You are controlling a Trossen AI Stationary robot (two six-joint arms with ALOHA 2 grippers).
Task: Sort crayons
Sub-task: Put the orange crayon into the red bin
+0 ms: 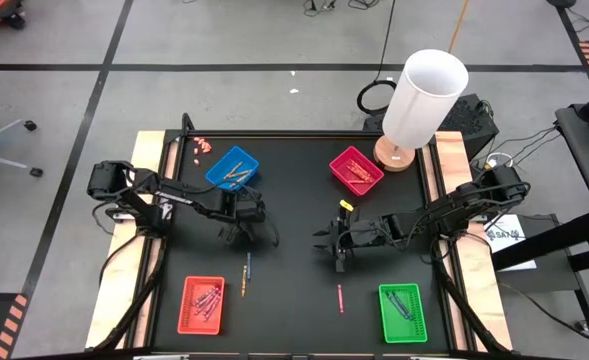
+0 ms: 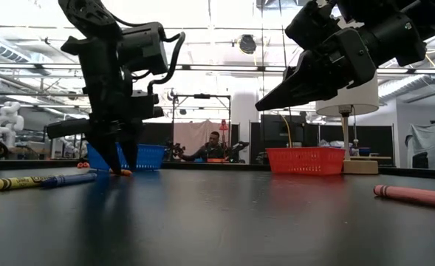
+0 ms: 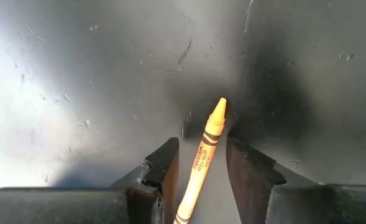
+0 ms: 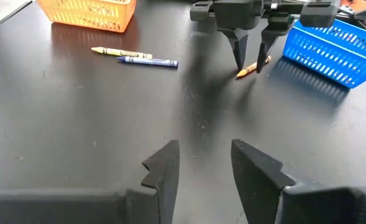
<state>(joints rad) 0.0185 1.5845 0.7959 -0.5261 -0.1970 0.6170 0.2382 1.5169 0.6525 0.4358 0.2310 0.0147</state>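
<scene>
Your left gripper straddled the orange crayon beside the blue tray, fingers parted, gripping nothing; you should have centred, then closed.

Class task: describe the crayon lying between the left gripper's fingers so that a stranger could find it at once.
Start at the blue tray at the table's far left. Just in front of it the left gripper points down, fingers open. The orange crayon lies between them, apart from the yellow and blue pair.

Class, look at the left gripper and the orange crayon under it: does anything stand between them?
Nothing visible does. The left gripper is open, its fingers either side of the orange crayon lying on the table.
</scene>
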